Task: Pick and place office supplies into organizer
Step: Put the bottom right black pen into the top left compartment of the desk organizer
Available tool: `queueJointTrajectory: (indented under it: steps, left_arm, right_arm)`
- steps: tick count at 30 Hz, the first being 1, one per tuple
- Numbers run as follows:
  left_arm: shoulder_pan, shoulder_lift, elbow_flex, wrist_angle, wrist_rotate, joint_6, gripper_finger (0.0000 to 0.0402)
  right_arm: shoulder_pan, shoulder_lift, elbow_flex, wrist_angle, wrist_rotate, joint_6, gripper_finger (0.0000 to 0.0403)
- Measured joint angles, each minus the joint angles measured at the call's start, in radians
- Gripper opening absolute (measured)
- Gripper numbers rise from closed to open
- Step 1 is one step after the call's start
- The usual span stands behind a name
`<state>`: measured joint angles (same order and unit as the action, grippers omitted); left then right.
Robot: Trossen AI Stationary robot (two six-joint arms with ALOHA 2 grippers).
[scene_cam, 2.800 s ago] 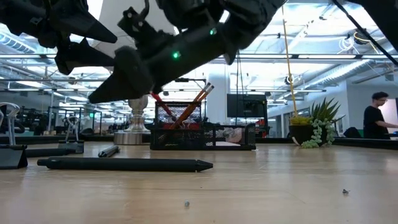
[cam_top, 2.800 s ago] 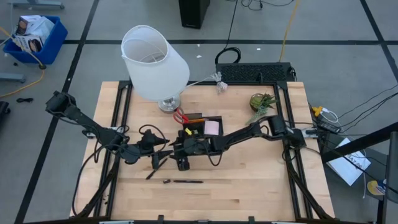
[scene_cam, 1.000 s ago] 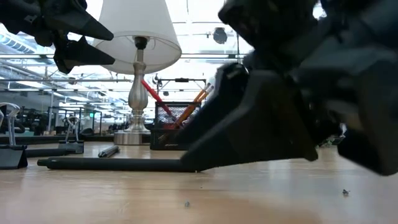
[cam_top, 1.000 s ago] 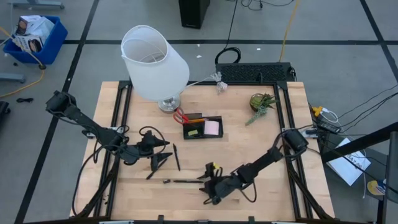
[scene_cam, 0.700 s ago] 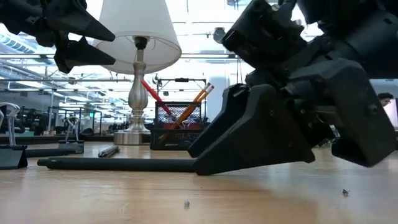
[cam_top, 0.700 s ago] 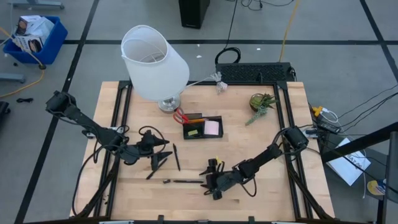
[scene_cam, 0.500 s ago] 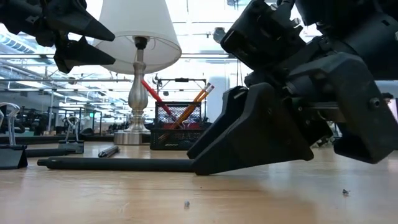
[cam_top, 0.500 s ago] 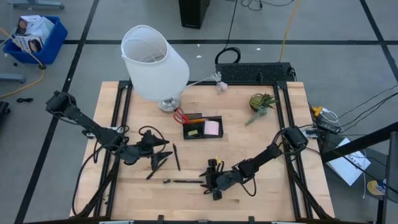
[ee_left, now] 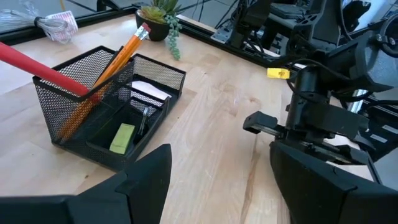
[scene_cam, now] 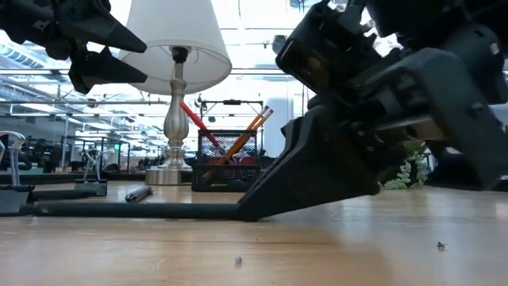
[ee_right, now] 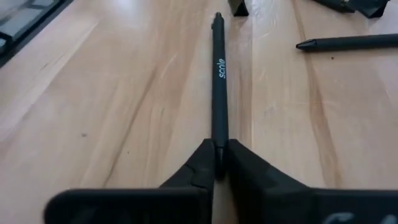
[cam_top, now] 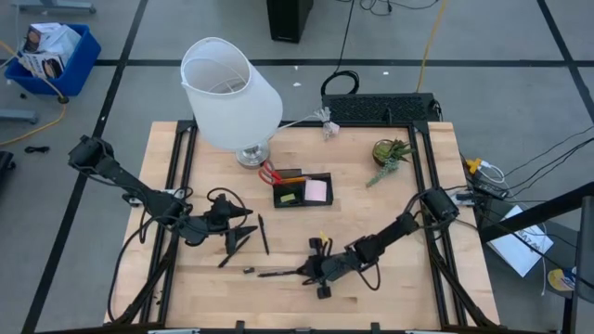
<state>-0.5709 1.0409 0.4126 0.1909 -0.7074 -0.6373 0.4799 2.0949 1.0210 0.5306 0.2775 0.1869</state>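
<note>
Right wrist view shows the right gripper point(ee_right: 217, 163) pinched down on the end of a black pen point(ee_right: 219, 74) that lies flat on the table point(cam_top: 399, 297), near its front edge and well apart from the organizer point(cam_top: 303, 189) at mid-table. The left gripper point(cam_top: 243, 226) hovers over the left side with fingers spread wide and empty, beside another pen point(cam_top: 264, 234). The organizer already holds scissors point(ee_left: 43, 67), pencils point(ee_left: 112, 68), a sticky-note pad point(cam_top: 316, 190) and a small yellow-green block, so by my reading the pens remain.
</note>
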Motion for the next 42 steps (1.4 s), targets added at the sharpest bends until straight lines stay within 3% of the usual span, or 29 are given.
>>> queueJointTrajectory:
  steps: [9, 18, 30, 36, 42]
  left_arm:
    - [0.000, 0.000, 0.000, 0.000, 0.000, 0.000, 0.0274]
    - [0.000, 0.000, 0.000, -0.003, 0.000, 0.000, 0.0274]
    - [0.000, -0.003, 0.000, 0.054, 0.002, -0.005, 0.0274]
    - [0.000, -0.003, 0.000, 0.099, 0.027, 0.053, 0.0274]
    - [0.000, -0.001, 0.000, 0.096, 0.027, 0.060, 0.0274]
  right_arm:
    - [-0.017, 0.002, -0.001, 0.046, 0.008, 0.003, 0.0033]
    - [-0.021, -0.054, -0.001, 0.055, 0.044, -0.071, 0.0015]
    - [-0.026, -0.338, -0.001, -0.465, 0.357, -0.180, 0.0018]
    - [-0.055, -0.496, -0.001, -0.642, 0.457, -0.365, 0.0019]
    - [-0.114, -0.544, 0.000, -0.673, 0.510, -0.794, 0.0019]
